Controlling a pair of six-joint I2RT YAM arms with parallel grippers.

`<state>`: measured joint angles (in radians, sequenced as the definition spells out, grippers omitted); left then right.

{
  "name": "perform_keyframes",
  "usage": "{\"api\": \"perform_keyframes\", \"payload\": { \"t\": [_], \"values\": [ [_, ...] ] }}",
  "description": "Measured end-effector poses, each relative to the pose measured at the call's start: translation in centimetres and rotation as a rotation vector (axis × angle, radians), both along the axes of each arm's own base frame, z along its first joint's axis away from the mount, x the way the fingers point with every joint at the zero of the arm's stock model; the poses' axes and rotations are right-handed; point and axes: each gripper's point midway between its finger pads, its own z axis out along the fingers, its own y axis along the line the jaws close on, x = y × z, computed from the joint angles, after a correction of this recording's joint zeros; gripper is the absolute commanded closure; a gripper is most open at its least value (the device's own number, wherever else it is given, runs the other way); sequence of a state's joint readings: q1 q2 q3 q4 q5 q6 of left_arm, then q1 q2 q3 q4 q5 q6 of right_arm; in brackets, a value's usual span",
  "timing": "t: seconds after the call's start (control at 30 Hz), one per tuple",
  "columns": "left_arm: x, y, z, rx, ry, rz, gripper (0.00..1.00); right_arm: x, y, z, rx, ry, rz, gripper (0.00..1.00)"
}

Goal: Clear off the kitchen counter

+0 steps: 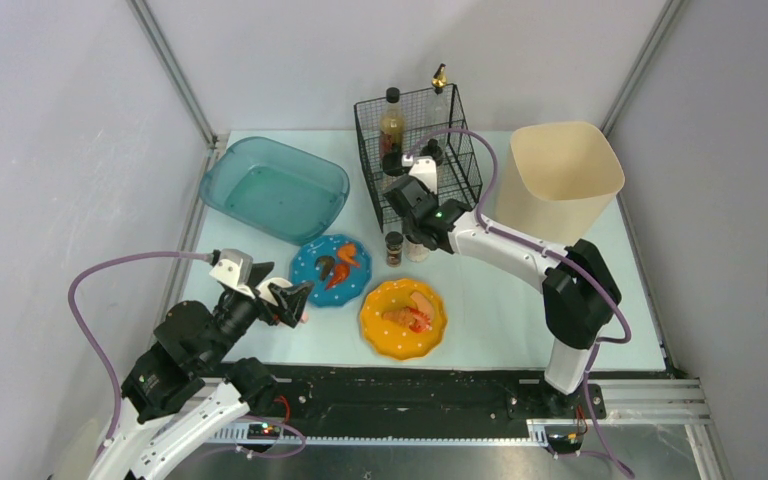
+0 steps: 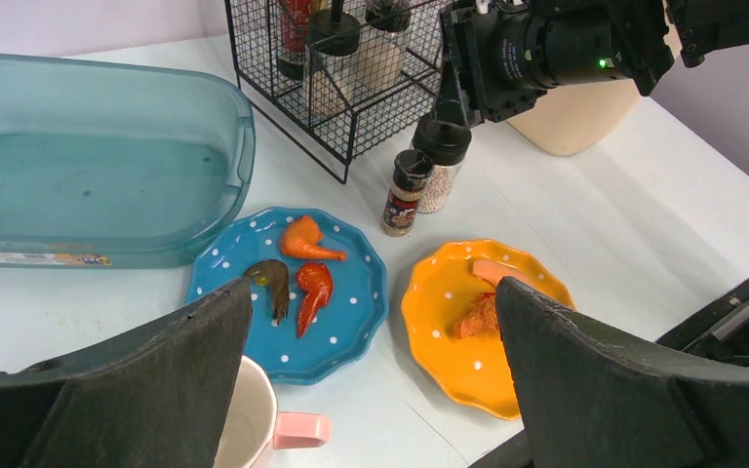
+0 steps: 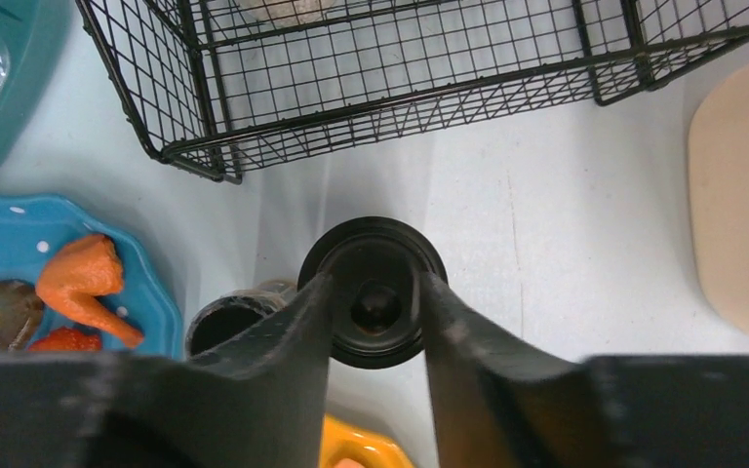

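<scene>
The desk (image 1: 520, 310) fills the top view's centre. At its 12 o'clock, beside the wire basket (image 1: 420, 140), the right end effector (image 3: 375, 283) straddles a black-capped shaker (image 3: 375, 331); whether it is grasping, I cannot tell. At 8 o'clock, the left end effector (image 2: 373, 292) hangs released over a pink mug (image 2: 254, 429)

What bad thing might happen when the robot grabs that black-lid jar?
The right gripper sits just over the black-lidded jar, with fingers that look narrower than its lid, so it might push it over. The small spice jar stands right beside and could topple too. Lifting could bump the wire basket close behind.
</scene>
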<state>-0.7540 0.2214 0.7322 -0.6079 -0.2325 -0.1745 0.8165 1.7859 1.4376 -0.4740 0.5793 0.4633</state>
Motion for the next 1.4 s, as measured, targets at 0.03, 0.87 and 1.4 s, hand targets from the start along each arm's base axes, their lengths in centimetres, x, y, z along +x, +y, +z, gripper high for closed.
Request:
{"api": "perform_keyframes", "payload": {
  "t": [0.03,0.87,1.4],
  "values": [
    [0.0,0.0,0.0,0.0,0.0,0.0,0.02,0.0,0.0,0.0,0.005,0.001,-0.005,0.41],
    [0.0,0.0,0.0,0.0,0.0,0.0,0.02,0.1,-0.3,-3.5,0.023,0.08,-0.05,0.21],
    [0.0,0.0,0.0,0.0,0.0,0.0,0.02,0.6,0.0,-4.1,0.082,0.092,-0.057,0.64]
  ]
}}
